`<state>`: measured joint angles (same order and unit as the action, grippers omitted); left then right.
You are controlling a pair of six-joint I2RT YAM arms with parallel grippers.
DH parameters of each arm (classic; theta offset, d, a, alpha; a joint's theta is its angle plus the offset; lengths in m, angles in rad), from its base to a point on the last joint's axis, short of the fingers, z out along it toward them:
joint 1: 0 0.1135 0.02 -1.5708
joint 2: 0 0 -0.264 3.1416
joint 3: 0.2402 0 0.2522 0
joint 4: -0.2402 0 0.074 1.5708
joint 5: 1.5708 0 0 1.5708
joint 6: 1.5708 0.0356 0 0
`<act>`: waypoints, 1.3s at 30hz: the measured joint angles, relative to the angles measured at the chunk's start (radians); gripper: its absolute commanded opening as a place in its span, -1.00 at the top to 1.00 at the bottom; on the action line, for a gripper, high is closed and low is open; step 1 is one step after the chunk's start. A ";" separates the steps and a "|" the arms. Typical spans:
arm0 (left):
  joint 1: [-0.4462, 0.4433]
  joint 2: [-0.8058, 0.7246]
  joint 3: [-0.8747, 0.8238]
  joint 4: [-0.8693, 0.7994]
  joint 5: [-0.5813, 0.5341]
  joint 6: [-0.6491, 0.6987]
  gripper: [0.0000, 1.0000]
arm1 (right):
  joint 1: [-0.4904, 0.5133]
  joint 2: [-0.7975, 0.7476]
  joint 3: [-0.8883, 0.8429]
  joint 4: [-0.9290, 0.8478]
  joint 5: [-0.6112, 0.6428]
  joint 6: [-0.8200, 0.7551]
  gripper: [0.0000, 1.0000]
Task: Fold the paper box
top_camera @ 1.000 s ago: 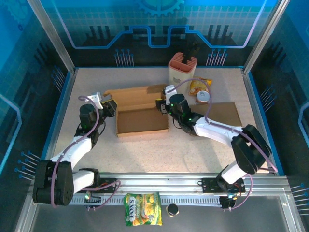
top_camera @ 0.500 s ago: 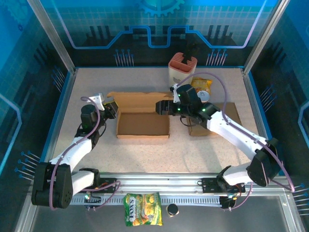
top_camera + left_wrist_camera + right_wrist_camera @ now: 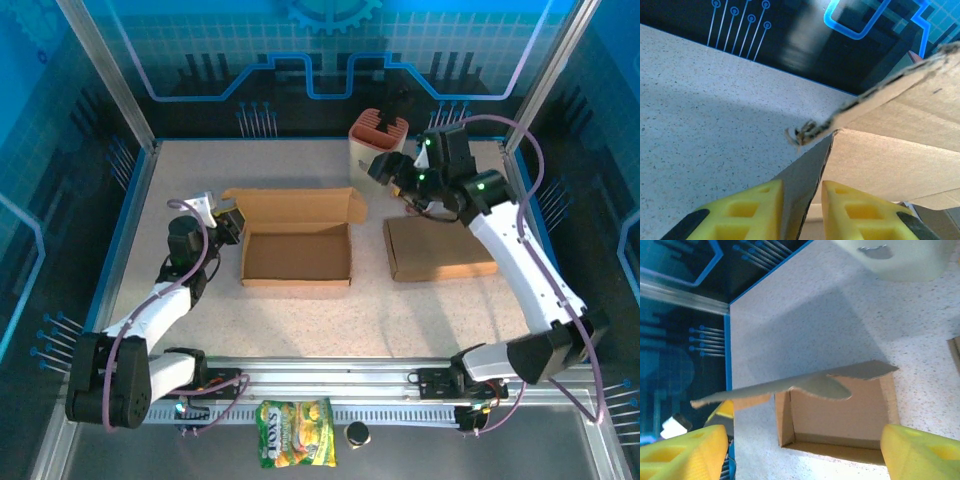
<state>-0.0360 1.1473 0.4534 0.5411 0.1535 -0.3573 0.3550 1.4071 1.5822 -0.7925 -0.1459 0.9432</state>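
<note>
The left tool (image 3: 228,222) is narrowed onto the left wall of the open brown cardboard box (image 3: 297,255), which sits on the speckled tabletop (image 3: 300,315) immediately right of that tool. The box's long back flap (image 3: 290,205) rises from the far wall, below and left of the right tool (image 3: 383,170), which hangs raised, jaws wide and empty. Beneath that tool, to its right, lies a flat brown cardboard sheet (image 3: 440,250). Folding well probably needs a firm left pinch as anchor while the right tool presses the flap's free end over along its crease.
</note>
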 measured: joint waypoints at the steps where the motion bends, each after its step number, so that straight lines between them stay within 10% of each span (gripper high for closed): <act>1: 0.000 0.006 0.000 0.009 -0.001 0.000 0.44 | -0.013 0.025 0.021 -0.012 -0.006 0.007 -0.57; 17: 0.000 0.146 0.021 0.161 0.002 0.019 0.30 | -0.039 0.515 0.343 -0.153 -0.180 -0.066 -0.52; 39: -0.011 0.174 0.049 0.188 0.037 -0.046 0.33 | -0.004 0.464 0.130 -0.087 -0.391 0.106 -0.43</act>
<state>-0.0475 1.3212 0.5022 0.7292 0.1902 -0.4034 0.3508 1.8709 1.7119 -0.8795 -0.5365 1.0492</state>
